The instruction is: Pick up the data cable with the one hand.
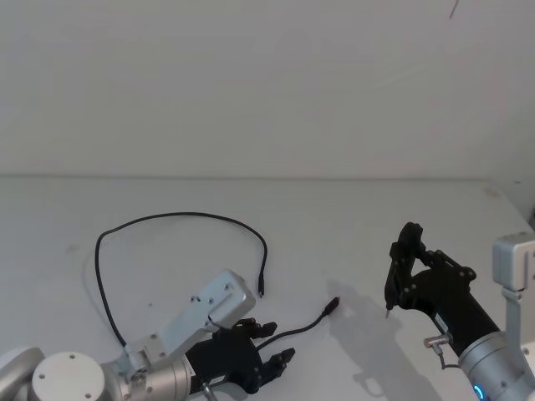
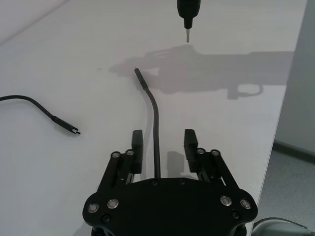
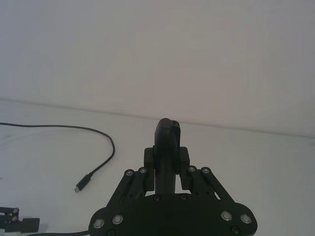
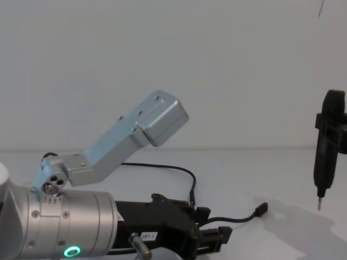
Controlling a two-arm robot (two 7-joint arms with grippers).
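White counter (image 1: 351, 209) | cable (image 1: 167, 215) lies looped, one end between released jaws of left gripper (image 2: 164, 138) | right gripper (image 1: 414, 271) off right, clenched on tool (image 4: 323, 157) | risk: thin cord slips free if jaws close too high.

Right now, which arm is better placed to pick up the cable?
Left. The left claw, open, straddles the cable near one end; the right claw is shut on a pointed tool, hovering apart from the cable.

White tabletop (image 1: 334, 225), plain wall (image 1: 251, 83), black pointed tool (image 4: 322, 173)
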